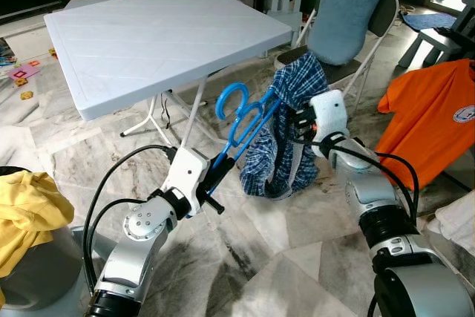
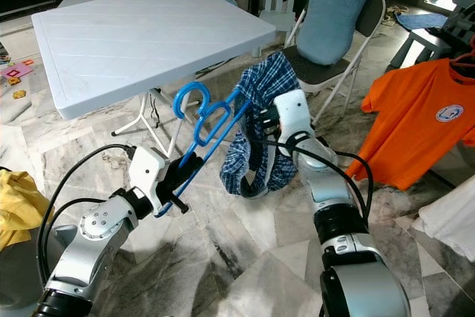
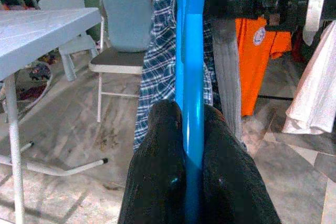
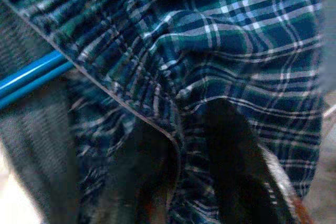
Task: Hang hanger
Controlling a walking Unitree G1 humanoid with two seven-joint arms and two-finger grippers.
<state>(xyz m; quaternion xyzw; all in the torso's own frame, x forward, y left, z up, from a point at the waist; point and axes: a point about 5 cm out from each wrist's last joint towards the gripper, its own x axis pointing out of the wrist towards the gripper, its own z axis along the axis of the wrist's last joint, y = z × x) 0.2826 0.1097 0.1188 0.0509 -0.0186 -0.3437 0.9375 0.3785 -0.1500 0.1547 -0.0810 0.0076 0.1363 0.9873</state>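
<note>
A blue plastic hanger (image 1: pixel 243 122) tilts up and to the right in mid air, its hook toward the white table. My left gripper (image 1: pixel 217 167) is shut on its lower end; the left wrist view shows both black fingers (image 3: pixel 157 182) clamped on the blue bar (image 3: pixel 191 61). A blue plaid garment (image 1: pixel 286 135) hangs from my right gripper, with the hanger's far end reaching in at the waistband. My right gripper (image 1: pixel 299 124) is shut on the waistband of this garment, and the right wrist view shows the cloth (image 4: pixel 210 51) pinched between its dark fingers (image 4: pixel 236 166).
A white folding table (image 1: pixel 163 35) stands at the left behind the hanger. A grey chair (image 1: pixel 345 16) is behind the garment. An orange T-shirt (image 1: pixel 427 120) hangs at the right. Yellow cloth (image 1: pixel 22 209) lies at the lower left. The floor is marble tile.
</note>
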